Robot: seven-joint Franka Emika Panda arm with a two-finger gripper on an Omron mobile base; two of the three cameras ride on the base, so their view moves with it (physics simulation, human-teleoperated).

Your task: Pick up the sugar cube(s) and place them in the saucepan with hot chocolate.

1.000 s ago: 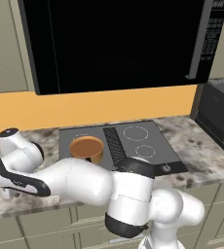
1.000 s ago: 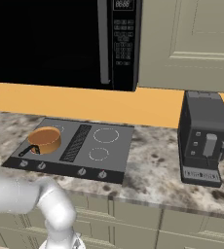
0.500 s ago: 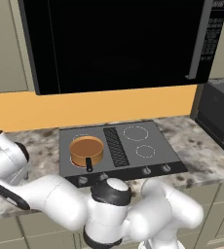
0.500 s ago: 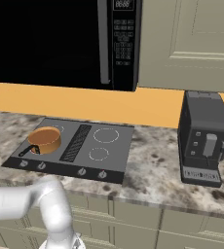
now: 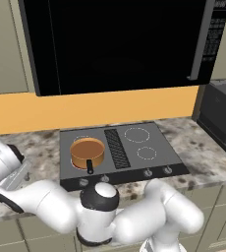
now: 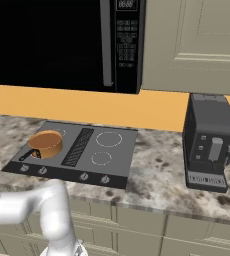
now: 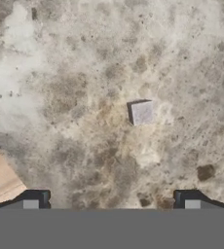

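Granite-patterned counter [image 7: 84, 73], mottled grey and tan, runs under everything you need here. Items, left to right:

1. Gripper [image 7: 111, 202]. In the hand view its two dark fingertips [image 7: 38, 198] stand far apart at the bottom edge, jaws released and wide, holding nothing. In the left base view the hand sits low at the far left, over the counter beside the stove.

2. Sugar cube [image 7: 142, 112]. One small whitish cube, resting flat on the counter, a little right of the midline between the fingertips and well ahead of them. Nothing touches it. It is too small for you to make out in either base view.

3. Stove [image 5: 134, 162]. Dark glass top with a centre vent strip and a row of knobs along the front.

4. Saucepan [image 5: 87, 152]. Copper-orange, brown inside, black stick handle pointing toward the front edge. It sits on the stove's front left burner, well apart from the cube.

5. Coffee machine [image 6: 209, 142]. Dark, upright, on the counter right of the stove. Not part of your job.

Step in hand, as it looks: lining up over the cube before the pick. Your next move calls for shifting the hand so the cube sits squarely between the fingertips, then lowering until they straddle it, and closing gently; so small a piece could skid aside if one finger reaches it first.
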